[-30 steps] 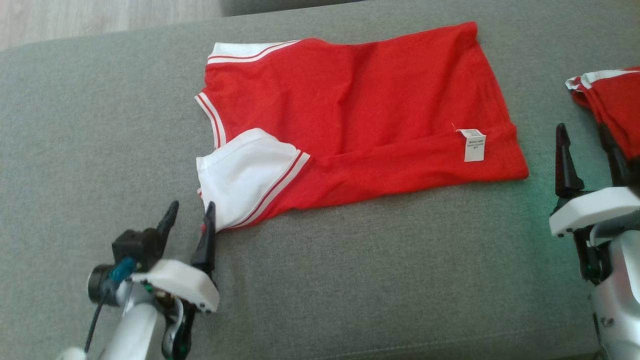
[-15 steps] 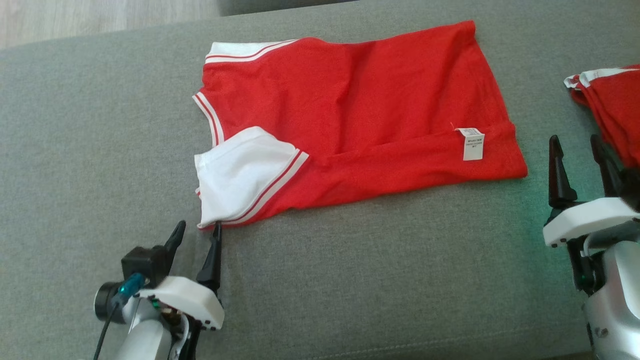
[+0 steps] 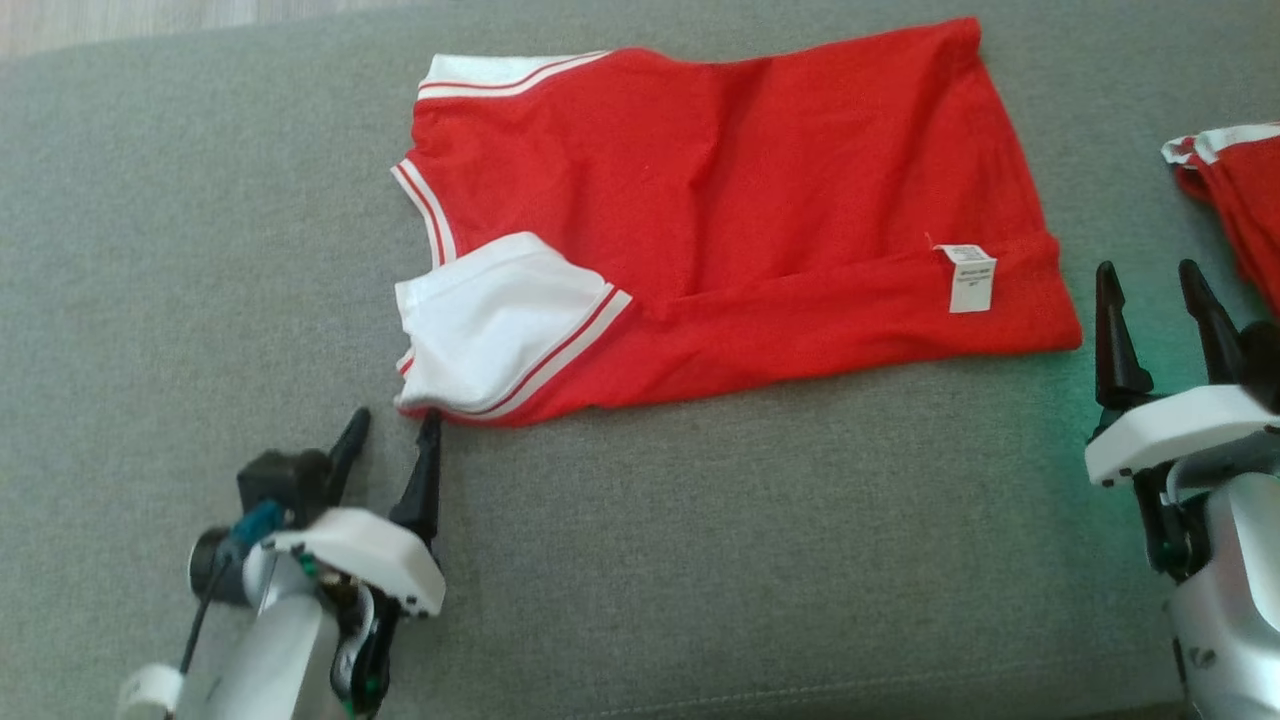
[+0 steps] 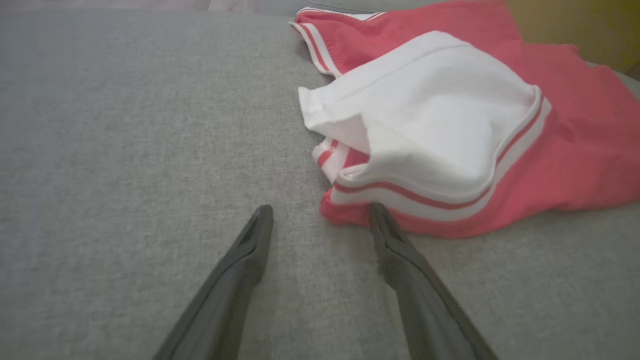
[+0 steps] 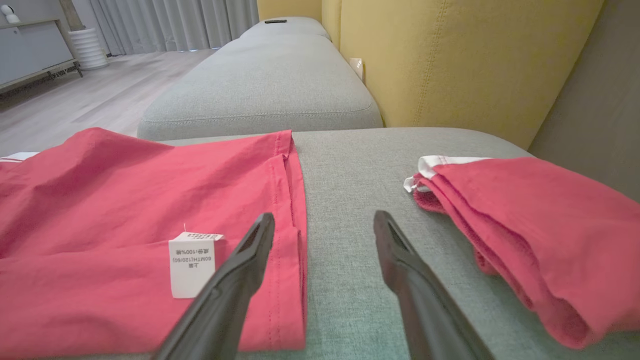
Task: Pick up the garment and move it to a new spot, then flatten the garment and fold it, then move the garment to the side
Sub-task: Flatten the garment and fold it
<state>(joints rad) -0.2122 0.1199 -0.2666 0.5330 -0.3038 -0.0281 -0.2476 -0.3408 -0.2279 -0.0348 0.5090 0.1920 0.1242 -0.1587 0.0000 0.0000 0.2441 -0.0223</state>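
A red garment (image 3: 720, 200) with white sleeves and red-white striped trim lies spread on the grey sofa cushion (image 3: 700, 560), its near long edge folded over. A white care label (image 3: 972, 277) shows near its right hem. The white sleeve (image 4: 440, 120) lies folded at the near left corner. My left gripper (image 3: 392, 432) is open just below that corner, its right fingertip (image 4: 377, 212) touching the red hem, nothing between the fingers. My right gripper (image 3: 1150, 285) is open beside the garment's right hem (image 5: 287, 210), holding nothing.
A second red garment (image 5: 540, 225) with white trim lies folded to the right (image 3: 1235, 190). A yellow sofa back (image 5: 450, 60) rises behind the cushion, another grey cushion (image 5: 260, 85) lies beyond, and wood floor (image 5: 65, 105) is to the far side.
The left gripper has lowered a little by the white sleeve corner, open and empty. The right gripper has barely moved. The head camera shifted, moving the whole scene.
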